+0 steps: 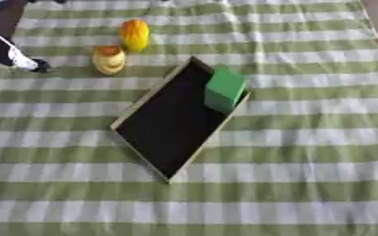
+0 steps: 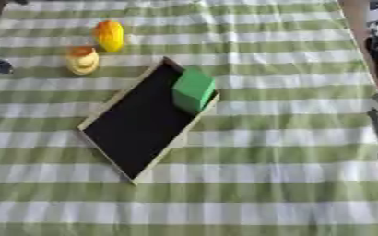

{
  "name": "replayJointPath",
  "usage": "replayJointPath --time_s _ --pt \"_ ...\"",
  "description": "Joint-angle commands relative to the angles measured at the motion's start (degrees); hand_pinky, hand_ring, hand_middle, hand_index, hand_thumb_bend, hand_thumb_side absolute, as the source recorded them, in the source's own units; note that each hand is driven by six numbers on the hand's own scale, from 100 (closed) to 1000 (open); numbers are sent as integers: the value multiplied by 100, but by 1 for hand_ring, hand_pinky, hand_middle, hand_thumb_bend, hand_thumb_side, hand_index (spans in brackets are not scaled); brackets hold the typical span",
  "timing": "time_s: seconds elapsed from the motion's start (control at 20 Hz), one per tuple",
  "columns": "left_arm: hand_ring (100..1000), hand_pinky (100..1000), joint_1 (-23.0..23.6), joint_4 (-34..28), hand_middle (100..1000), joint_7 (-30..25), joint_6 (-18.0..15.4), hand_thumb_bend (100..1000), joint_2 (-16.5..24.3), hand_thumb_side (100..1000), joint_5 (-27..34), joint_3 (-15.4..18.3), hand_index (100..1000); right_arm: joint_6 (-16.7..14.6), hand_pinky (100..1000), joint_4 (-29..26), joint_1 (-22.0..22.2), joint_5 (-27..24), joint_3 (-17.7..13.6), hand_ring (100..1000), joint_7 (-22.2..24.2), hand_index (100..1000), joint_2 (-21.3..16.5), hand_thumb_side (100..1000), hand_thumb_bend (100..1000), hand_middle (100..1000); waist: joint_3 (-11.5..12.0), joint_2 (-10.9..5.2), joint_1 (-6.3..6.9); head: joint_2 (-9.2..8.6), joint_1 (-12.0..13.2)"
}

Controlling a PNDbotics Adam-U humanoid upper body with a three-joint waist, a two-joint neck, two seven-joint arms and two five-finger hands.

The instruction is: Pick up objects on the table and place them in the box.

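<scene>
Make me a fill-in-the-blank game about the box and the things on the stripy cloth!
1. The block inside the box is coloured ____.
2. The box's inside is coloured ____.
3. The number of yellow-orange objects lying outside the box is ____.
4. The tablecloth has green and ____ stripes.

Missing words: green; black; two; white

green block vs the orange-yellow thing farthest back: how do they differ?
The green block is boxy with flat faces; the orange-yellow object is rounded. The green block sits inside the box, at its far end against the right wall; the orange-yellow object lies outside it on the striped cloth, next to a paler yellow object. Shared: no hand touches either.
</scene>
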Motion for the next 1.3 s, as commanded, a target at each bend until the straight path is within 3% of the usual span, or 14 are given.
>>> replayJointPath --time_s 0.05,0.45,0.5,0.6,0.65,0.8,1.1,1.2,1.3 --pt "927 863 -167 289 849 -61 -203 765 -30 100 -279 -98 916 2 871 -84 -79 -56 -17 896 36 751 -109 484 100 640 -14 -84 4 -50 32" --pt "927 859 -291 953 851 -36 -659 695 -489 100 -982 -42 915 34 872 -84 -134 -106 9 897 88 750 -68 484 100 637 -64 -25 21 -102 79" --pt "926 858 -309 1034 850 19 -663 686 -540 100 -1061 -5 915 40 872 -84 -137 -110 13 897 94 750 -65 484 100 637 -70 -18 23 -107 86" --pt "918 842 -356 1233 845 154 -617 529 -671 100 -1169 87 907 46 872 -84 -154 -125 15 896 96 750 -50 487 100 636 -87 -4 20 -113 99" --pt "917 840 -389 1341 846 225 -591 568 -744 100 -1207 127 907 45 872 -84 -164 -134 15 895 94 750 -46 487 100 635 -98 5 17 -119 107" --pt "908 825 -482 1560 851 425 -558 468 -925 100 -1264 220 905 38 872 -84 -194 -150 22 894 100 749 -41 484 100 633 -129 41 8 -156 130" --pt "903 820 -599 1661 851 634 -450 436 -1131 100 -1297 358 907 49 873 -84 -236 -165 40 894 126 749 -22 484 100 631 -165 98 11 -221 170" --pt "895 808 -633 1712 839 725 -386 396 -1192 100 -1385 412 898 53 873 -84 -252 -173 55 894 148 749 -16 482 100 630 -181 114 8 -242 188" --pt "847 758 -652 1765 766 856 -307 274 -1240 100 -1445 454 844 60 873 -84 -261 -180 65 895 167 749 -6 482 100 629 -195 128 6 -255 200"
